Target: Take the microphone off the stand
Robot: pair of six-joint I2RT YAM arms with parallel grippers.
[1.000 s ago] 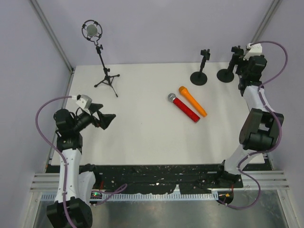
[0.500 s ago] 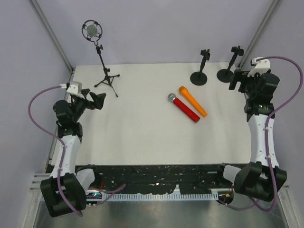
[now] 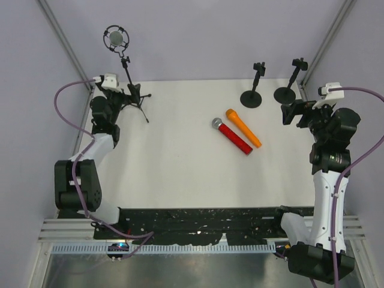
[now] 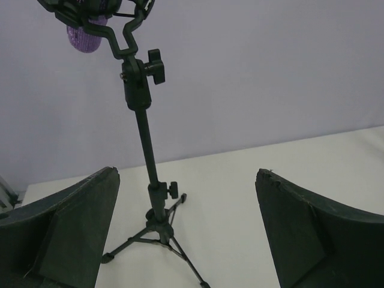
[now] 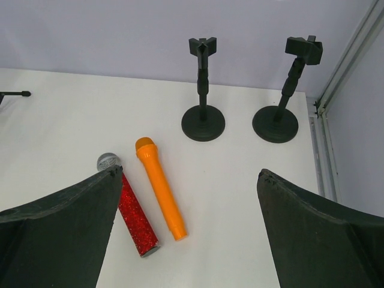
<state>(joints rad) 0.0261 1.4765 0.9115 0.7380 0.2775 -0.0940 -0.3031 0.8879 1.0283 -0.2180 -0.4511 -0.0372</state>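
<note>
Sitting in the shock mount (image 4: 63, 9) atop the tripod stand (image 4: 158, 217) at the worktop's (image 3: 180, 162) 11 o'clock, the microphone (image 3: 116, 39) is untouched. Left jaws gape wide facing the stand; right jaws, at 3 o'clock, gape too, gripping nothing.

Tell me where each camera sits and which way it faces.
Top external: above and behind, looking down on the table; both arms show.
Left wrist: raised at the left, facing the tripod stand and its microphone; open jaws show.
Right wrist: at the right, looking down at the red microphone, orange microphone, two empty stands; open jaws show.
Top and left wrist share the tripod stand.
</note>
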